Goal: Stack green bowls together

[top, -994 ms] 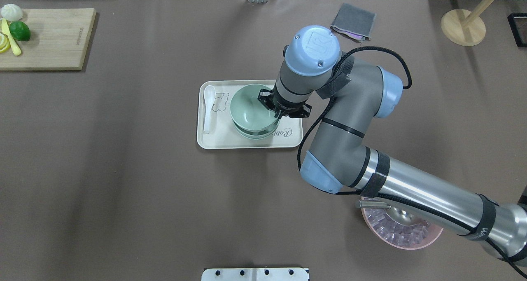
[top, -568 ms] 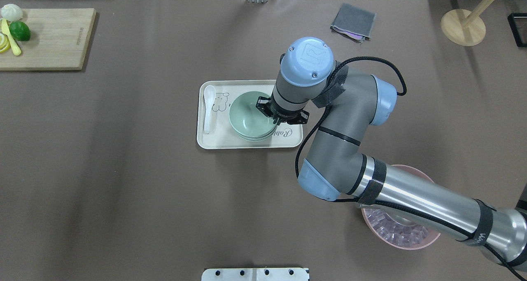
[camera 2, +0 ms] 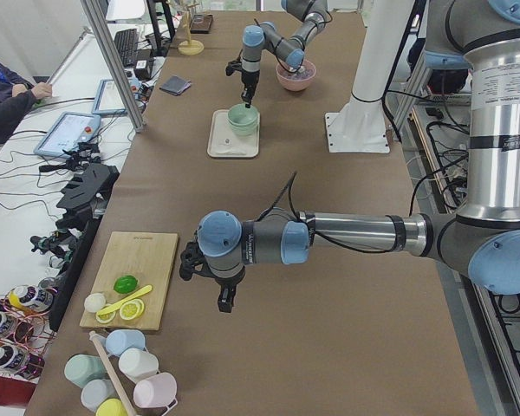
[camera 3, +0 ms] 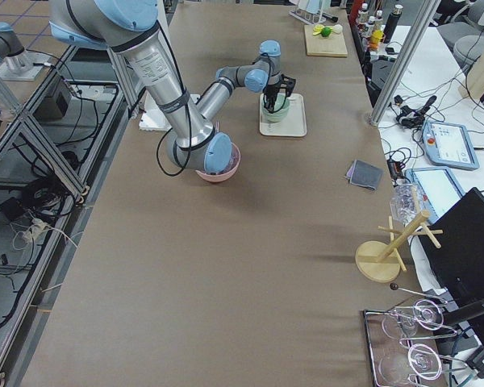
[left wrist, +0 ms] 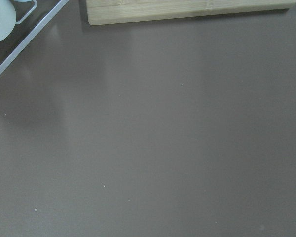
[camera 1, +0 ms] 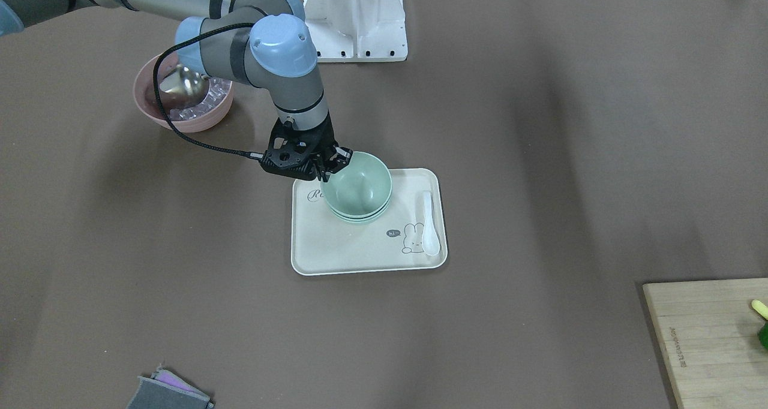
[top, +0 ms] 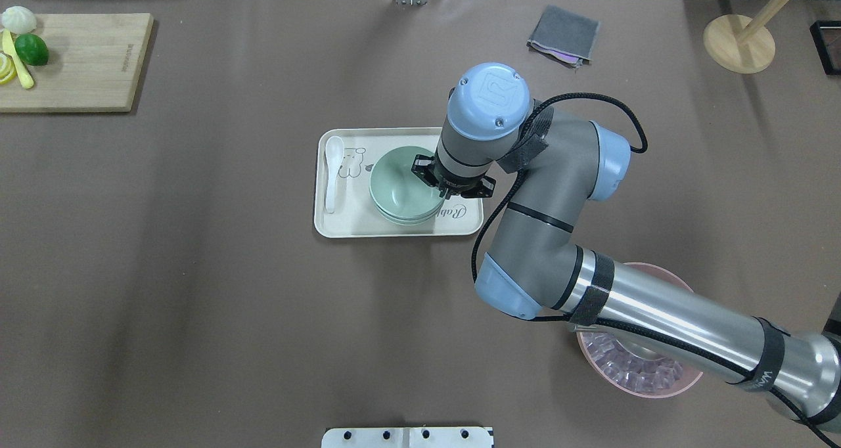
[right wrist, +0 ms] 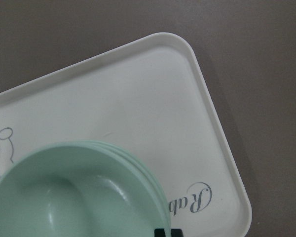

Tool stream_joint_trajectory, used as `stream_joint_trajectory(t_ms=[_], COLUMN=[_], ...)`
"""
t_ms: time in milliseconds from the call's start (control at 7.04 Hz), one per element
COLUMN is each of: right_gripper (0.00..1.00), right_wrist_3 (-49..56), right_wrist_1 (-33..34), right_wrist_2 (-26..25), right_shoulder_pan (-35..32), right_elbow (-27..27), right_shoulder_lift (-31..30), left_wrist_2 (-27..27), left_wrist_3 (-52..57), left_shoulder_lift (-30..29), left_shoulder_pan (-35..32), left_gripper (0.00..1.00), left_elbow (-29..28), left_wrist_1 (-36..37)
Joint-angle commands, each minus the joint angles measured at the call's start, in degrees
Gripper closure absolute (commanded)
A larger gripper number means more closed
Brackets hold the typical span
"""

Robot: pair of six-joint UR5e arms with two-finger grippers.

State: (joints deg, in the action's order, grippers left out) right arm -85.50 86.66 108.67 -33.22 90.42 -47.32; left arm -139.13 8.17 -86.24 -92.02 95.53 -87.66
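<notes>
The green bowls point(camera 1: 358, 190) sit nested in one stack on the cream tray point(camera 1: 360, 253); the stack also shows in the overhead view point(top: 401, 188) and fills the lower left of the right wrist view point(right wrist: 74, 197). My right gripper point(camera 1: 332, 164) is at the near rim of the top bowl and is shut on that rim; from overhead it point(top: 439, 185) is at the stack's right side. My left gripper point(camera 2: 225, 299) shows only in the exterior left view, hanging over bare table near the cutting board; I cannot tell if it is open or shut.
A white spoon point(top: 332, 172) lies on the tray's left side. A pink bowl point(top: 640, 385) with a metal scoop stands under my right forearm. A cutting board point(top: 79, 60) with fruit is far left, a grey cloth point(top: 564, 34) and a wooden stand point(top: 739, 41) far right.
My right gripper has lowered the top bowl, which hung tilted above the other two, so it now sits nested in the stack. The arm shifted slightly towards the robot.
</notes>
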Motion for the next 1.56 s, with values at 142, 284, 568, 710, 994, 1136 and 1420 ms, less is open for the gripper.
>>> stream_joint_trajectory(t_ms=[142,284,568,710,994,1136,1420], right_gripper=[1.00,1.00,1.00,1.00,1.00,0.87,0.00], right_wrist_3=[0.2,0.6,0.3,0.2,0.2,0.2,0.9], right_wrist_1=[-0.1,-0.1,-0.3,-0.4,-0.9,-2.6,-2.6], right_wrist_2=[0.0,-0.1,-0.6,-0.7,-0.7,-0.7,-0.7], right_shoulder_pan=[0.0,0.0,0.0,0.0,0.0,0.0,0.0], right_elbow=[-0.1,-0.1,-0.5,-0.5,-0.5,-1.3,-1.3], right_shoulder_lift=[0.0,0.0,0.1,0.2,0.2,0.2,0.3], left_wrist_2=[0.0,0.0,0.0,0.0,0.0,0.0,0.0], left_wrist_3=[0.0,0.0,0.0,0.0,0.0,0.0,0.0], left_shoulder_lift=[-0.1,-0.1,-0.1,-0.1,-0.1,-0.1,0.0], left_shoulder_pan=[0.0,0.0,0.1,0.0,0.0,0.1,0.0], left_gripper=[0.01,0.01,0.01,0.01,0.01,0.01,0.01], left_elbow=[0.0,0.0,0.0,0.0,0.0,0.0,-0.1], left_wrist_1=[-0.1,-0.1,-0.1,-0.1,-0.1,-0.1,-0.1])
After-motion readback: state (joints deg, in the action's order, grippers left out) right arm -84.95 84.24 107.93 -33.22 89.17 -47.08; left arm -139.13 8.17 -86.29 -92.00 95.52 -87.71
